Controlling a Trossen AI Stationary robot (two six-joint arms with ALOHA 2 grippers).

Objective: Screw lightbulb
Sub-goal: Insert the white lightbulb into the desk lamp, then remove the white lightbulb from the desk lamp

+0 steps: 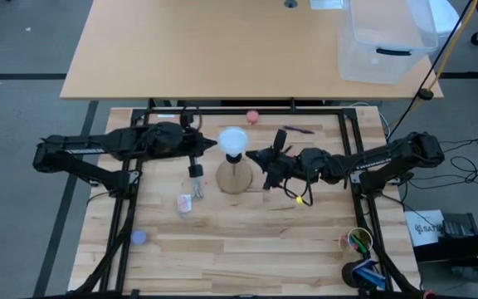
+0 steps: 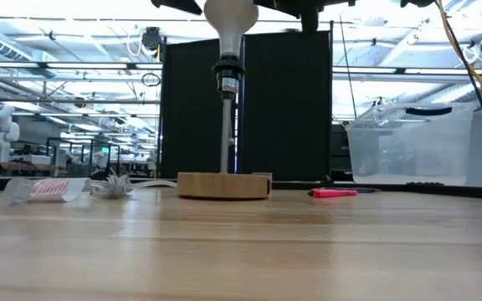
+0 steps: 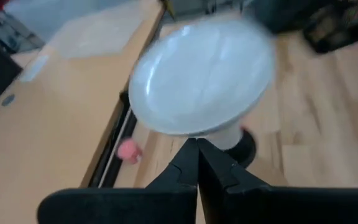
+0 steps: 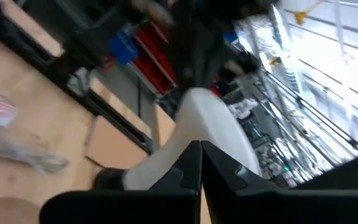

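From above, I see the bulb (image 1: 232, 141) sitting on top of the post of the wooden stand (image 1: 235, 177), in the middle of the surface (image 1: 247, 249). My left hand (image 1: 212, 144) is at the bulb's nine o'clock, almost touching it, fingers pressed together. My right hand (image 1: 254, 155) is at its four o'clock, fingers together too, holding nothing.

From low down, the bulb (image 2: 229, 23) stands straight up, base down in the socket (image 2: 227, 77).

In the left wrist view, the bulb (image 3: 201, 81) is right past my closed fingers (image 3: 185, 165). The left hand looks nearer, I think.

In the right wrist view, the bulb (image 4: 213, 134) lies just ahead of my closed fingers (image 4: 188, 168).
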